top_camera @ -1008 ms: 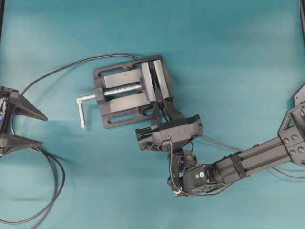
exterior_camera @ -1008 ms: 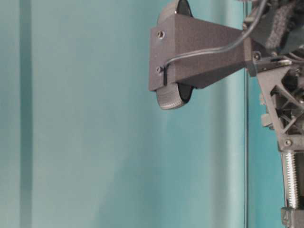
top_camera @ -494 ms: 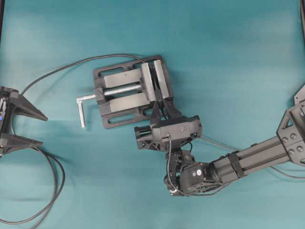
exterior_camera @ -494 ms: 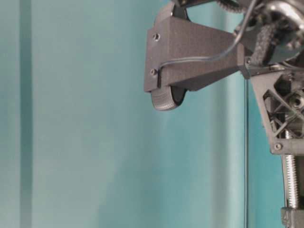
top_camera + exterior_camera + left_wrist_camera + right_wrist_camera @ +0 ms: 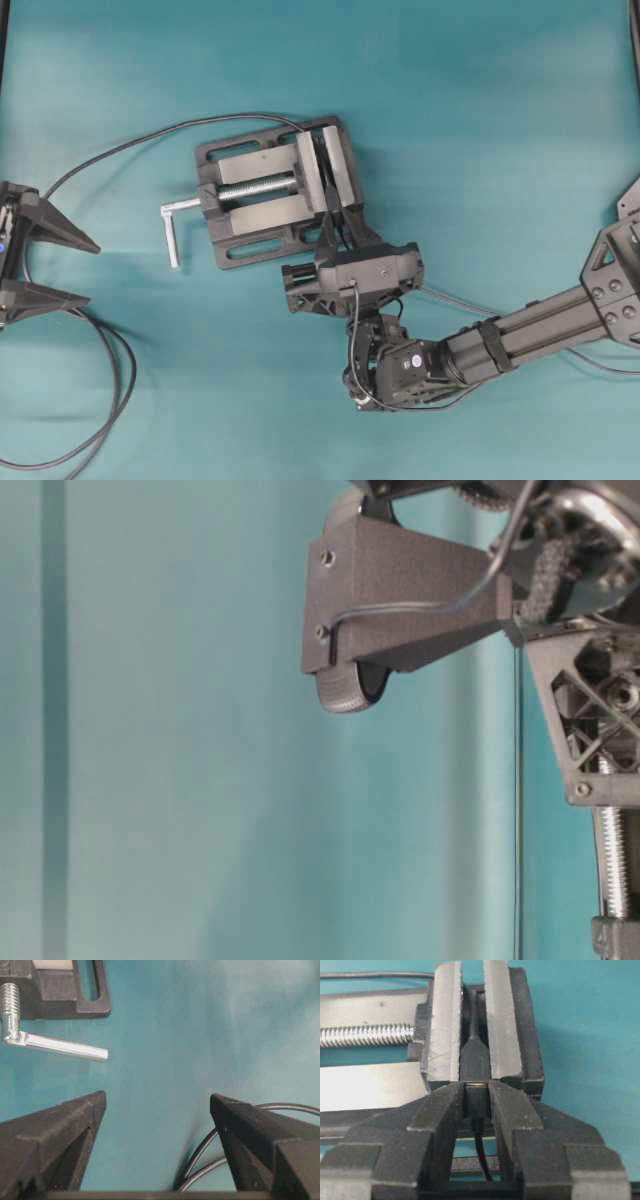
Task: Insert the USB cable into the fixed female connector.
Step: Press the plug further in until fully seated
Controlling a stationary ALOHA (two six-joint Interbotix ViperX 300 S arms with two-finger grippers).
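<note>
Right gripper (image 5: 478, 1102) is seen closed on the black plug of the USB cable (image 5: 477, 1101), the plug being pinched between both fingertips (image 5: 442, 1105) while its thin cord trails back between the fingers. A sliver of the plug's metal tip is visible at the mouth of the fixed female connector (image 5: 473, 1060), against which the plug is pressed end to end. That connector is clamped between the two jaws of the bench vise (image 5: 445, 1025), with its own cable running away along the slot. From overhead, the right gripper (image 5: 333, 232) is placed at the near edge of the bench vise (image 5: 270, 190). Well apart, at the left edge of the teal table (image 5: 480, 120), the left gripper (image 5: 157, 1110) is held wide apart and empty above looped black cable (image 5: 200, 1157), near the vise's silver handle (image 5: 65, 1047).
</note>
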